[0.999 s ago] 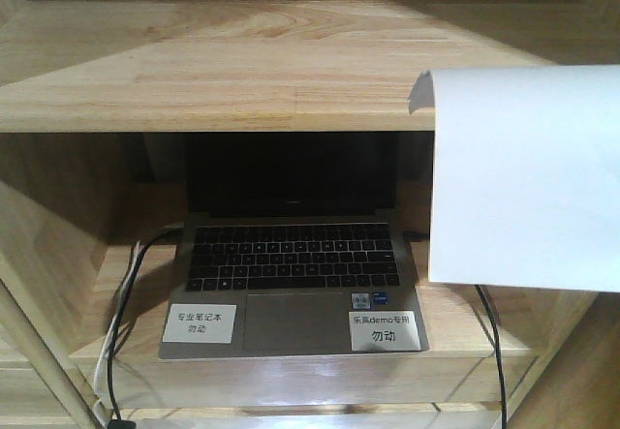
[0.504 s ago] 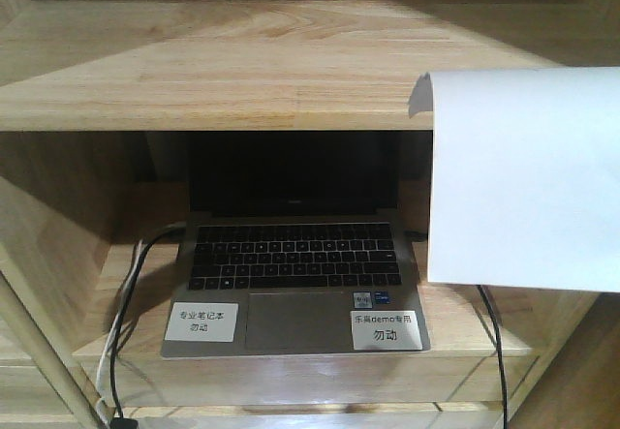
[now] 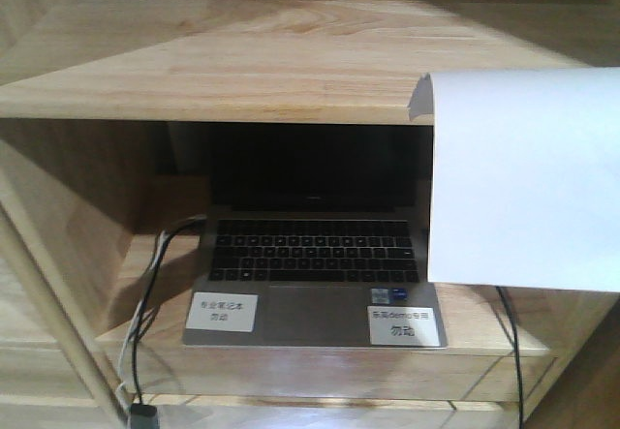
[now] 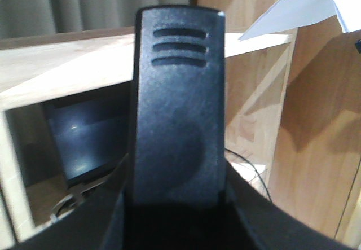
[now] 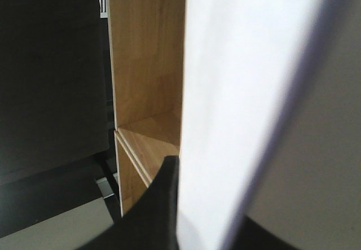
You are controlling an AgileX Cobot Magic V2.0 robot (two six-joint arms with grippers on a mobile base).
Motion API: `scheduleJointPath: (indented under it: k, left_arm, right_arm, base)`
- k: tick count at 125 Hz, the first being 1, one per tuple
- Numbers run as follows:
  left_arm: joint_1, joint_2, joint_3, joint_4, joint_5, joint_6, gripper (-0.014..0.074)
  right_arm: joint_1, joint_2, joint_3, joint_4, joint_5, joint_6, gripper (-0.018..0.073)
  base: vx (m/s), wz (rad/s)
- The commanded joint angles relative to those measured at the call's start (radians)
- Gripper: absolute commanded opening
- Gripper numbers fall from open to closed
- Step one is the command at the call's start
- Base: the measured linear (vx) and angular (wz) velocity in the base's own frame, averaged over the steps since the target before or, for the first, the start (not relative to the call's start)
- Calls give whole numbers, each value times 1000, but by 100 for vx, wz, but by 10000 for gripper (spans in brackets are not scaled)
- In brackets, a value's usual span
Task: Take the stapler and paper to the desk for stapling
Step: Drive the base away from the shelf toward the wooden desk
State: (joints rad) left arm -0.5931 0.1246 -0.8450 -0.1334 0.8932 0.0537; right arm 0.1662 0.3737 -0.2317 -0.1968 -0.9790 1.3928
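In the left wrist view, the black stapler (image 4: 177, 109) stands upright between the jaws, three grooves near its top end. My left gripper (image 4: 177, 205) is shut on it. The white paper (image 5: 242, 92) runs up from between the dark fingers (image 5: 161, 205) of my right gripper (image 5: 208, 230), which is shut on it. In the front view the paper (image 3: 523, 177) hangs at the right in front of the shelves. Its curled top edge (image 4: 299, 10) shows in the left wrist view. Neither gripper shows in the front view. The desk is out of view.
Light wooden shelves (image 3: 242, 61) fill the front view. An open laptop (image 3: 315, 255) with two small white labels (image 3: 223, 310) sits in the lower compartment. Cables (image 3: 145, 293) hang at its left and one cable (image 3: 513, 352) at its right. A wooden side panel (image 5: 146, 64) stands close to the right gripper.
In the front view the shelves and laptop have slid right, with more of the left side wall showing. The paper keeps its place in the frame.
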Motion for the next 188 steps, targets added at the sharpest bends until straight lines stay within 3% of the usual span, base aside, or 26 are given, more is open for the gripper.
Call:
scheduleJointPath:
  k: [1, 188]
  left_arm:
    - [-6, 18, -23, -16, -115, -2, -6]
    - [-6, 18, -23, -16, -115, -2, -6]
  right_arm:
    - [-7, 8, -31, -2, -37, -7, -7]
    - [-7, 8, -31, -1, -37, -7, -7]
  base:
    - [-4, 16]
    - [-11, 42]
